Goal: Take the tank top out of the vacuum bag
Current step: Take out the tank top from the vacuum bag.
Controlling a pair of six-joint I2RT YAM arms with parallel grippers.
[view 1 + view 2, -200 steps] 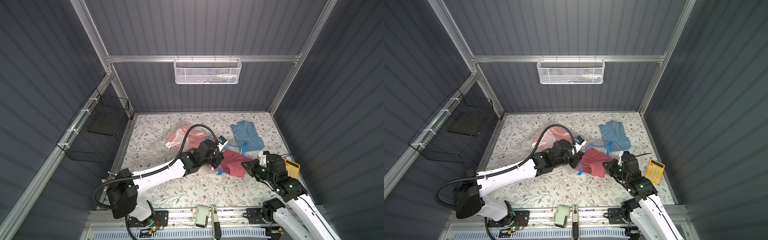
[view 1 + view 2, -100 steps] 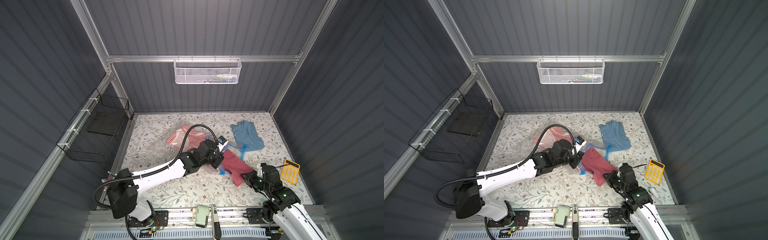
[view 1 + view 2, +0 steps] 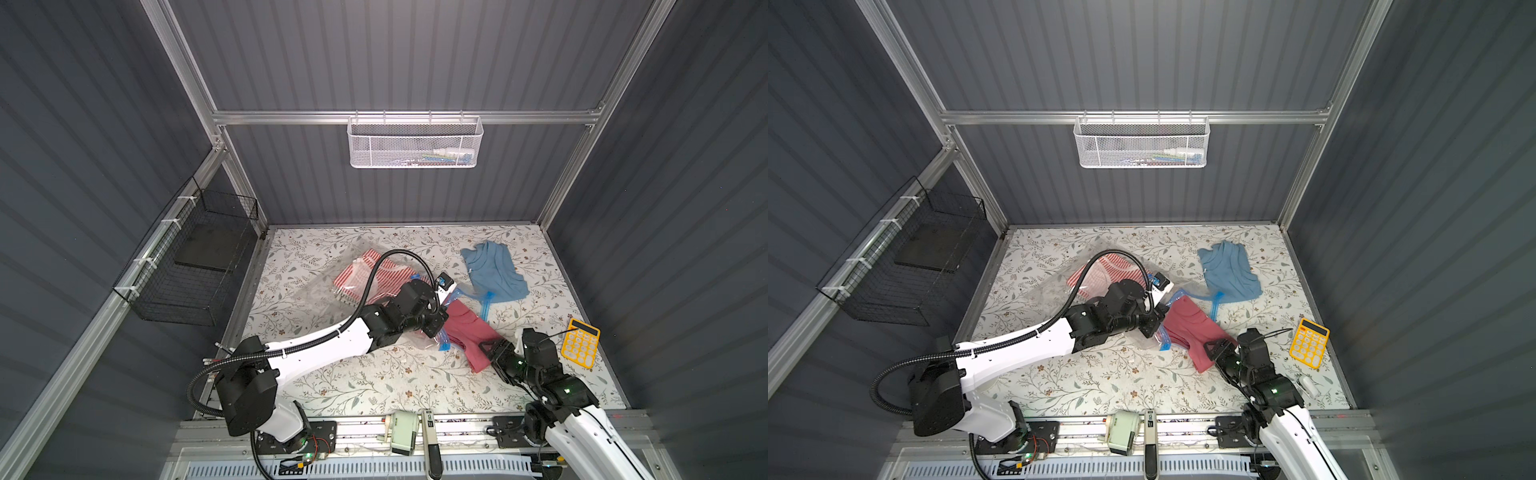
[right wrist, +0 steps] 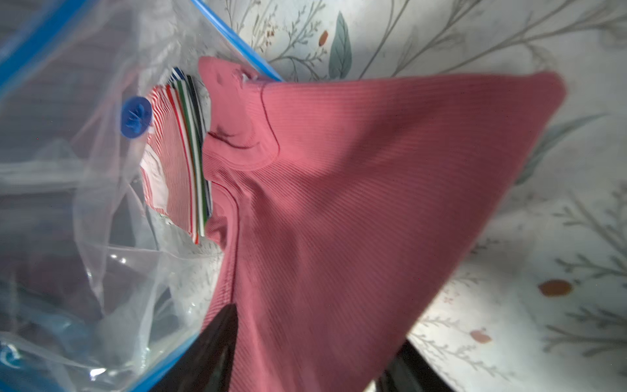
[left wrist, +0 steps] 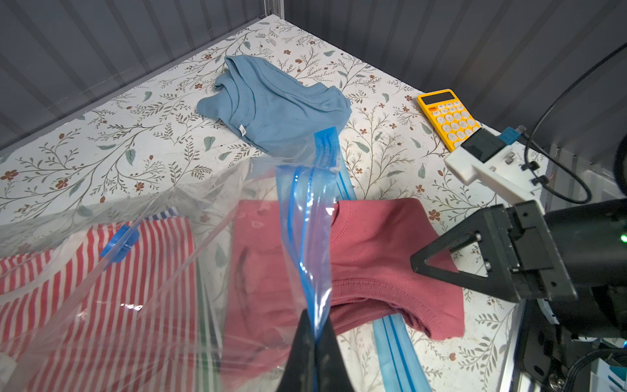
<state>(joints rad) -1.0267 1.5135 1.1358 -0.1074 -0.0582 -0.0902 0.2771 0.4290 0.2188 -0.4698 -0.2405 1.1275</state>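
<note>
The vacuum bag (image 5: pixel 163 217) is clear, glossy, crinkled plastic with a smooth blue zip strip (image 5: pixel 305 237). The pink tank top (image 4: pixel 339 203) is matt ribbed knit cloth; the blue top (image 5: pixel 271 101) matt, finer cloth. The calculator (image 5: pixel 448 117) is smooth yellow plastic.

We find a floral-covered table (image 3: pixel 332 386). On it lie the vacuum bag (image 3: pixel 320 286) at ten o'clock, a pink tank top (image 3: pixel 469 328) just right of centre, a blue garment (image 3: pixel 494 270) at two and a yellow calculator (image 3: pixel 580 343) at four.

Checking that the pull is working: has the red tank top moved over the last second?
Yes. The red tank top has been drawn toward the front rail, its free end now farther from the blue top, which has not shifted.
</note>
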